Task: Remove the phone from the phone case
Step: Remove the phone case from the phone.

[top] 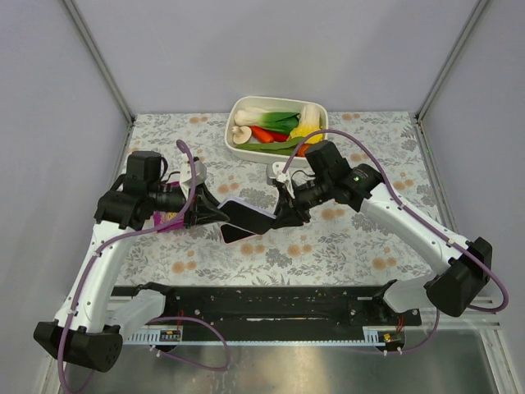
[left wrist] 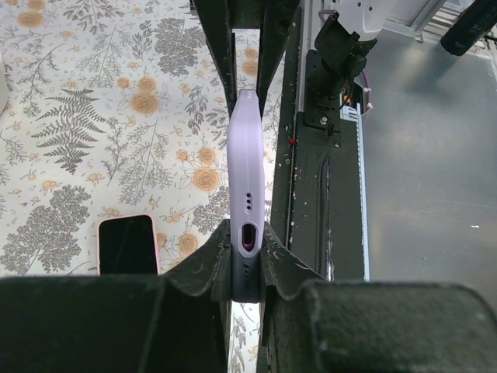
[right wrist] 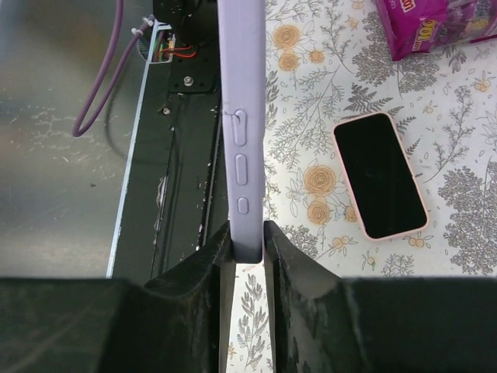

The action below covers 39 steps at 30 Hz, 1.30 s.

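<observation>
Your left gripper (left wrist: 245, 241) reaches in from the left, jaws pinched narrow on one end of the lavender phone case (left wrist: 245, 171). The case is held edge-on above the table, and your right gripper (right wrist: 247, 233) clamps its opposite end. Below: a pink-cased phone (right wrist: 380, 175) on the floral tablecloth (top: 344, 238), a purple snack bag (right wrist: 435, 23) nearby, a dish of vegetables (top: 230, 131) at the far edge, grey walls around.

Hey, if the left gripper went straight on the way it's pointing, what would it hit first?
The right gripper, most likely: it faces the left gripper head-on, both clamped on opposite ends of the lavender phone case between them. Depth is hard to judge.
</observation>
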{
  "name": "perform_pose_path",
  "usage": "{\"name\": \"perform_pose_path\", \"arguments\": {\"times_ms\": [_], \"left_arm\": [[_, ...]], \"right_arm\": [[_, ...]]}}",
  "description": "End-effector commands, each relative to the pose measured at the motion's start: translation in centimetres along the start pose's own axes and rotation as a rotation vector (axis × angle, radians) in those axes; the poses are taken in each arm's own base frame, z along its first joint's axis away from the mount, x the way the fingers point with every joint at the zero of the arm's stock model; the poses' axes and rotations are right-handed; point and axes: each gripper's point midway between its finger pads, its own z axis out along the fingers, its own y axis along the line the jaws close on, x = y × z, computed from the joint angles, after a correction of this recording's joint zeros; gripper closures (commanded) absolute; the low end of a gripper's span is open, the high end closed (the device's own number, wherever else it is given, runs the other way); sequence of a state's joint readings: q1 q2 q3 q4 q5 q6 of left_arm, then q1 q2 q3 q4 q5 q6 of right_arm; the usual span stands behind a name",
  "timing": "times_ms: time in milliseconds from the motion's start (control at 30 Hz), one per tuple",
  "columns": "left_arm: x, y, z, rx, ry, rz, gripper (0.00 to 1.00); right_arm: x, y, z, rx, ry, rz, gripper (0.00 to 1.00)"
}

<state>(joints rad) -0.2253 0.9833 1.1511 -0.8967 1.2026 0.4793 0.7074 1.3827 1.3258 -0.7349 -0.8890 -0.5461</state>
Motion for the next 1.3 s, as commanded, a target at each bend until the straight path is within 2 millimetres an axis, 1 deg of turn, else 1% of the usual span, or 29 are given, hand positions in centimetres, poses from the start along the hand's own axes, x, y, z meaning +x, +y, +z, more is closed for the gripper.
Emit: {"name": "perform_pose_path", "arguments": {"times_ms": [0,33,100,167,300,433,567,833,1033,1267], "left_arm": [[-1.2,-0.6,0.1,0.040,-0.045,0.135,1.00],[-0.9,-0.3,0.1,0.032,-0.038,0.155,1.00],[-0.5,0.0,0.2,0.033,-0.029,0.167,1.00],[-0.4,0.0,0.3,0.054,-0.032,0.174,1.00],[-0.1,0.8,0.7,0.058,-0.009,0.182,1.00],[0.7,1.2,1.2,0.055,0.029,0.223,1.00],[1.1,1.7,1.6,0.049,0.050,0.223,1.00],[0.6,3.1,1.9,-0.003,0.037,0.264,1.00],[0.1,3.8,2.6,-0.008,0.014,0.266,1.00],[0.2,3.8,3.9,0.006,0.011,0.284,1.00]], "right_arm": [[-1.3,1.2,-0.6,-0.055,-0.033,-0.043,0.76],[-1.1,1.6,-0.7,-0.070,-0.029,-0.047,0.79],[-0.7,2.3,-0.8,-0.099,-0.019,-0.049,0.92],[-0.4,3.0,-1.0,-0.125,-0.013,-0.061,0.99],[-0.4,4.5,-1.5,-0.165,-0.014,-0.100,1.00],[-0.5,6.4,-1.7,-0.219,-0.011,-0.155,1.00],[0.0,7.8,-1.4,-0.276,0.016,-0.196,1.00],[-0.2,10.1,-1.0,-0.346,0.032,-0.269,1.00],[-0.6,11.2,-1.0,-0.371,0.025,-0.309,1.00],[-0.5,12.0,-0.9,-0.408,0.033,-0.340,1.00]]}}
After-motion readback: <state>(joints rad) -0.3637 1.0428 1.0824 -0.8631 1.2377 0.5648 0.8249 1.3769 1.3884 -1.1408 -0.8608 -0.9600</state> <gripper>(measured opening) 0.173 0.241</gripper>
